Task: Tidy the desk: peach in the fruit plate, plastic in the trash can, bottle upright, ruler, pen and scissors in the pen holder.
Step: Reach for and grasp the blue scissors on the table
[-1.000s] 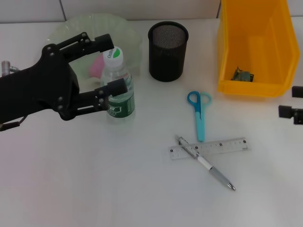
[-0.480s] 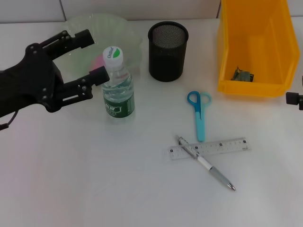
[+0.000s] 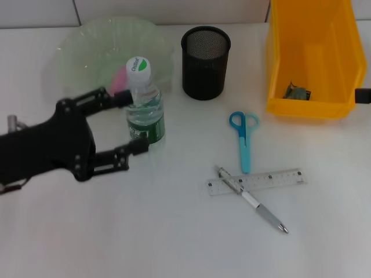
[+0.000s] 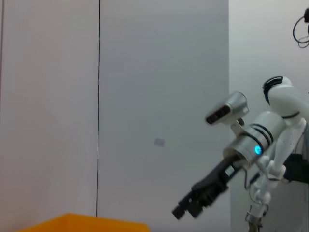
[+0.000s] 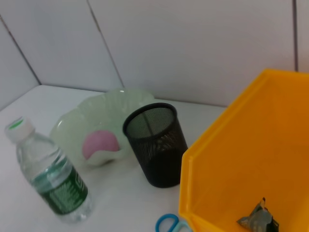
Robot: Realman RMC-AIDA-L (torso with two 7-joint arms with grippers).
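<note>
The clear bottle (image 3: 145, 110) (image 5: 50, 179) with a green label stands upright in front of the pale green fruit plate (image 3: 87, 52) (image 5: 72, 121). The pink peach (image 3: 120, 81) (image 5: 100, 144) lies in the plate. My left gripper (image 3: 134, 123) is open at the bottle's left side, both fingers in front of the bottle, not closed on it. The blue scissors (image 3: 244, 139), clear ruler (image 3: 278, 178) and pen (image 3: 255, 204) lie on the desk. The black mesh pen holder (image 3: 206, 55) (image 5: 155, 145) is empty. Only a sliver of my right gripper (image 3: 363, 95) shows at the right edge.
The yellow trash can (image 3: 313, 58) (image 5: 231, 159) stands at the back right with a crumpled plastic scrap (image 3: 295, 91) (image 5: 258, 220) inside. The pen lies across the ruler's left end. White desk surface stretches along the front and left.
My left gripper drew back left from the bottle, then came nearer and lower beside it, still open. The bottle stayed upright. My right gripper slid back toward the right edge.
</note>
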